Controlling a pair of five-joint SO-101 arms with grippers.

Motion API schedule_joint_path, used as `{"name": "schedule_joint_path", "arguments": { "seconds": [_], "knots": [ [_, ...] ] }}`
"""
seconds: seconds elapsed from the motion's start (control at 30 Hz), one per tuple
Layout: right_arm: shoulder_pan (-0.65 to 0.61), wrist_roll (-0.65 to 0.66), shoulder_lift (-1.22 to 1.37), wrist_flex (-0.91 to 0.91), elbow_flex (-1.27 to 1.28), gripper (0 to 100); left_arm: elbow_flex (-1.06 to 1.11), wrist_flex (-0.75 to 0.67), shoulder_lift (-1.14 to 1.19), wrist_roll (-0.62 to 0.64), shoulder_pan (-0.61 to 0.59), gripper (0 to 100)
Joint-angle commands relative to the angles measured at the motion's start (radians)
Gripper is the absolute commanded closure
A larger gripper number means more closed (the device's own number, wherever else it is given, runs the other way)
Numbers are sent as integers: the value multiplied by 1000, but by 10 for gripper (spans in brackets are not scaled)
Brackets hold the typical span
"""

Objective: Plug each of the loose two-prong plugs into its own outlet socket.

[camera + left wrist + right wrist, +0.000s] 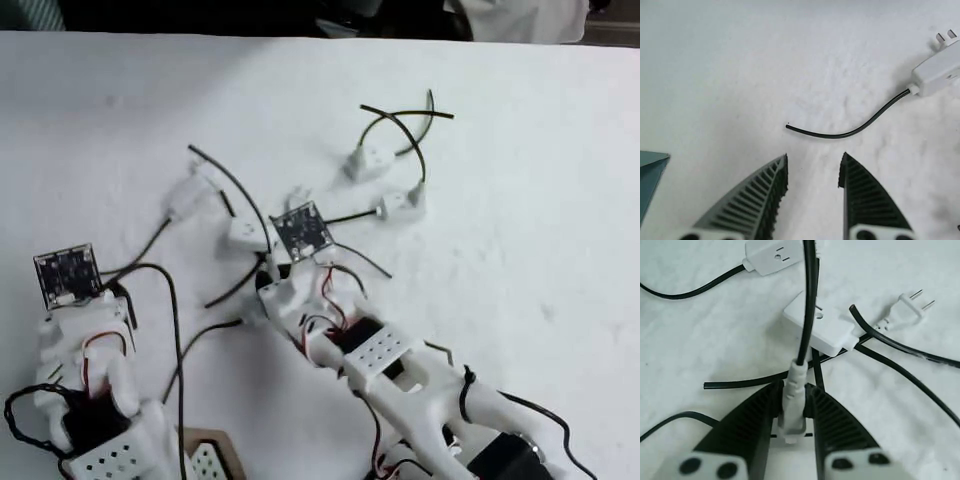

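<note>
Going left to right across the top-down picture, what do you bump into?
left arm's square board → far-left white piece → middle white piece → right arm's square board → upper white piece → right-hand white piece

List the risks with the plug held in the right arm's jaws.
1. The held plug has its cord end toward the socket block and its prongs hidden, so it probably can't go in without a regrasp.
2. Its cord passes over that block; moving the plug may drag the block.
3. Loose cords cross just ahead of the jaws and could snag.
</note>
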Motion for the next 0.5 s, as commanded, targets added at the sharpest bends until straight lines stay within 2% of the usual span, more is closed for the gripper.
{"name": "schedule_joint_path", "arguments": {
  "seconds": [0.0, 0.27, 0.37, 0.47],
  "knots": [
    [-2, -3, -4, -21, -8, 982, -3, -21, -10, 3, -2, 816],
    [-7, 29, -18, -13, -2, 982, -3, -21, -10, 5, 7, 816],
    [-8, 29, -79, -5, 9, 982, -2, -60, -10, 5, 93, 816],
    [-10, 25, -225, 94, 18, 982, -2, -137, -10, 6, 176, 816]
  ]
}}
